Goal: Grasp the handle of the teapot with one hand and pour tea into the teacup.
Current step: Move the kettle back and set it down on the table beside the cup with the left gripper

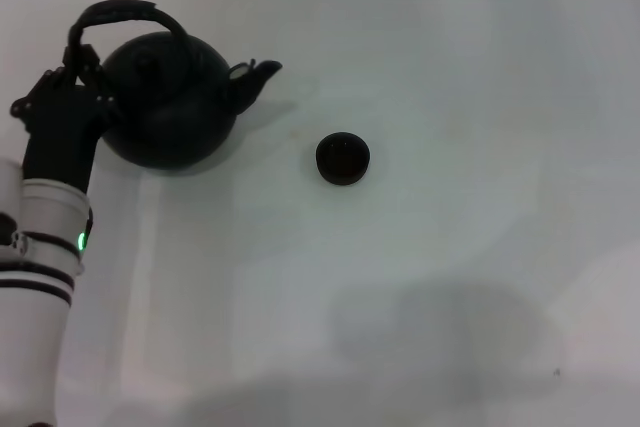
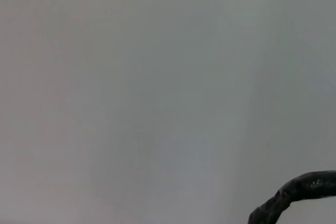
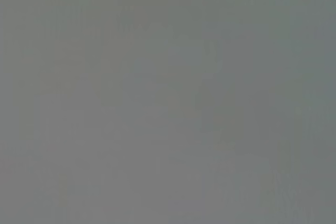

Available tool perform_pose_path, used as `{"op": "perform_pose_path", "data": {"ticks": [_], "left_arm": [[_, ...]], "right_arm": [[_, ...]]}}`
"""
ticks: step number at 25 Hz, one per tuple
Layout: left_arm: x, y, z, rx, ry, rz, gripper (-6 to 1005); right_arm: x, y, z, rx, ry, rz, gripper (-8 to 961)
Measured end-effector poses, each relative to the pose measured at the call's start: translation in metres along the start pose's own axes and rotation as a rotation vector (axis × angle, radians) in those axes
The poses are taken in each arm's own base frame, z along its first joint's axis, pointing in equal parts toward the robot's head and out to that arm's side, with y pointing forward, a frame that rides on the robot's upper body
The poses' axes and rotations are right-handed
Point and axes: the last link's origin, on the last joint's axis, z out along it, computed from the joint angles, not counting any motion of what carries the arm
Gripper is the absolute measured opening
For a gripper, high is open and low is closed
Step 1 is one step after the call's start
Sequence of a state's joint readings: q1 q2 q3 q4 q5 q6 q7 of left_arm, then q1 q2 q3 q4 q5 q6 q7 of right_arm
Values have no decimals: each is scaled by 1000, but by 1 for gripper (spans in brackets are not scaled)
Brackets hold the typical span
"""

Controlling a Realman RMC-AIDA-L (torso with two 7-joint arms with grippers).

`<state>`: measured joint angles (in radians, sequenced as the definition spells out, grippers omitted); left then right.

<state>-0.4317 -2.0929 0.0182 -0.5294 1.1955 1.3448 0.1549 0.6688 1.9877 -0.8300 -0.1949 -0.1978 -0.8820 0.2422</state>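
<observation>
The table [image 1: 450, 277] under me is plain, pale and glossy, running edge to edge in my head view with a soft grey shadow patch low on the right. Nothing of the room past it shows except a thin lighter strip along the far edge. My right wrist view gives only flat grey, and my right arm is not in sight anywhere.

My left gripper [image 1: 72, 87] is up at the far left of the table, at the end of my white forearm with its lit green band. It sits against the left end of the handle [image 1: 120, 15], where the arch comes down to the teapot [image 1: 170, 102]. The dark fingers merge with the dark handle, so I cannot tell whether they are apart, together or clamped on it. In my left wrist view a short stretch of the rough handle [image 2: 294, 195] curves in at one corner, over bare table.

The teapot is right beside my gripper, on its right, upright, with its spout pointing away from me to the right. The teacup [image 1: 343, 158] stands farther right, beyond the spout and a little nearer to me, well apart from the gripper and clear of the teapot.
</observation>
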Motion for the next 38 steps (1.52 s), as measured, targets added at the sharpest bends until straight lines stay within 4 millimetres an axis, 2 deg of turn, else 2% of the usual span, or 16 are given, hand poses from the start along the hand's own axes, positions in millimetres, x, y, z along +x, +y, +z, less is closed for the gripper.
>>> {"op": "perform_pose_path", "data": {"ticks": [9,29,34,38], "left_arm": [[-1,6,13,-41,-29,-16,112],[-3,13,14,-116,-45,27,125],[-1,13,15,-123,-32,37,151],[-1,13,15,-124,-33,35,287]], "right_arm": [[1,1,-1,-1,2,3,824],[0,0,0,0,2,1,825],[1,0,-1,1,4,1,825],[2,1,-2,1,5,3,824]]}}
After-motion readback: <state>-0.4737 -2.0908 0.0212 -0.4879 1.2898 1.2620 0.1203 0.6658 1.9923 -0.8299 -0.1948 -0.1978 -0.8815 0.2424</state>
